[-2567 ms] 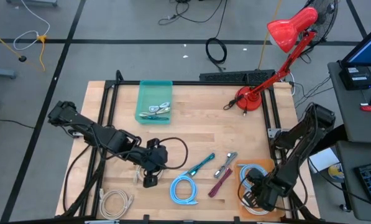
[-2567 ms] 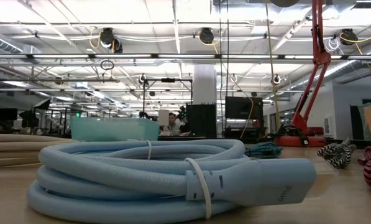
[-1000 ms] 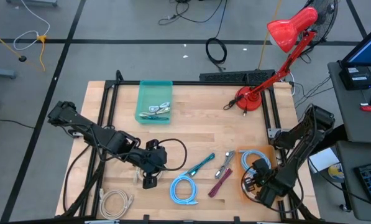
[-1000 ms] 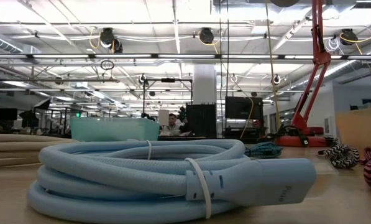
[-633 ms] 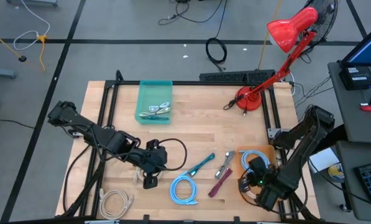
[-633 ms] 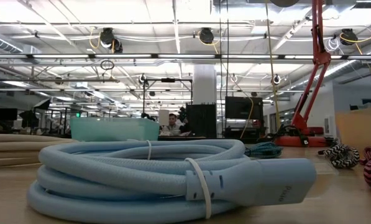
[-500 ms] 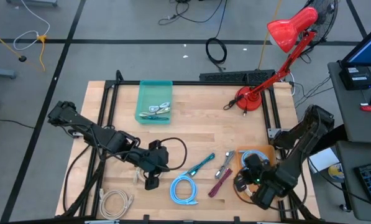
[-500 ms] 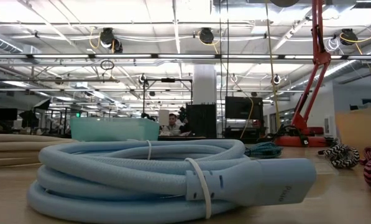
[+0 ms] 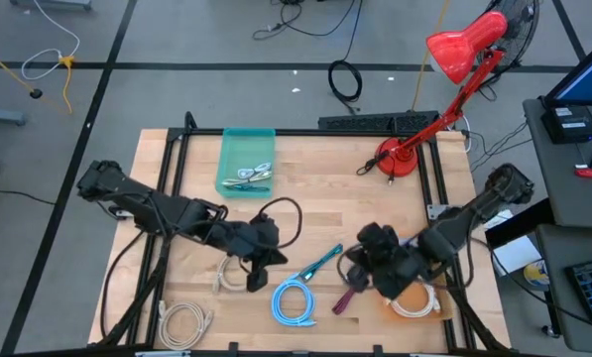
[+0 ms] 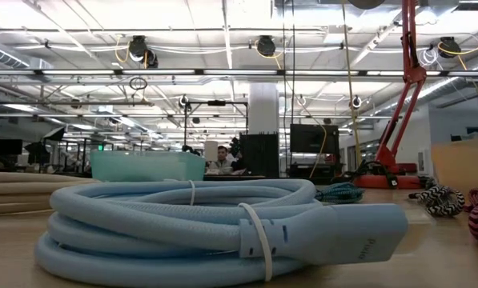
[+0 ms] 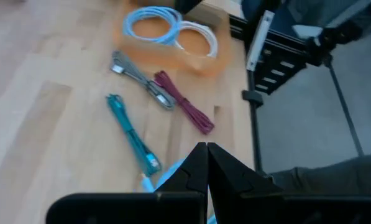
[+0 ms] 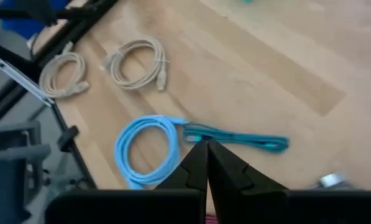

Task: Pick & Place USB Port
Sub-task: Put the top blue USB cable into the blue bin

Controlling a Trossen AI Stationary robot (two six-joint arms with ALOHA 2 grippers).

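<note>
Approach stage: both dark grippers, left and right, hung shut and empty above the coiled light-blue cable; next, one must open.

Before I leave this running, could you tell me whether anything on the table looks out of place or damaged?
Nothing stands out. The bundled cables lie loose on the wooden table, the teal bin holds a few more, and two coils sit in the orange tray. Both the left gripper and right gripper are shut and empty.
</note>
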